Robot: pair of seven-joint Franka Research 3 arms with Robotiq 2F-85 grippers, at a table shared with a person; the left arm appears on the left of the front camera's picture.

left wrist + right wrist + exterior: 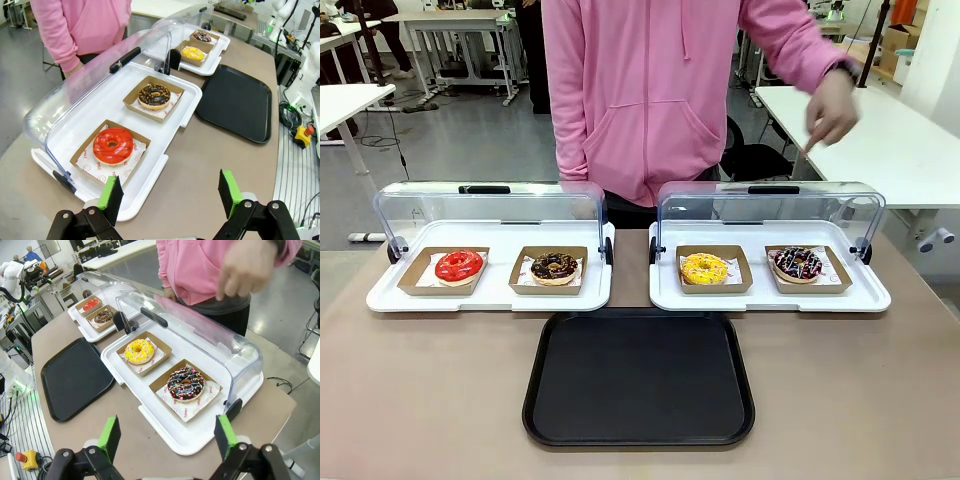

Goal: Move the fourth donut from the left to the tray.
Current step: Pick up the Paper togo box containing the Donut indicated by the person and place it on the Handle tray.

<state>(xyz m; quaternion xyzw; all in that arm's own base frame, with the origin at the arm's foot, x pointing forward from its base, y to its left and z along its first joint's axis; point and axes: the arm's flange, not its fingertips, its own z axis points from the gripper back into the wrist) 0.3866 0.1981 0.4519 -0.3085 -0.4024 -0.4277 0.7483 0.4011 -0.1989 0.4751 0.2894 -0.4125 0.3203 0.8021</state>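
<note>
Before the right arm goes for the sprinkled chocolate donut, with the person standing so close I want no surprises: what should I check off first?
1. The clear lid over the fourth donut is raised: ok.
2. The fourth donut sits in its cardboard holder, with nothing on top: ok.
3. The tray is bare: ok.
4. The right claw is open: ok.
5. The left claw is open, over by the red donut: ok.
6. The person's hand is away from the case: not ok, it hangs above the lid's far side.
</note>
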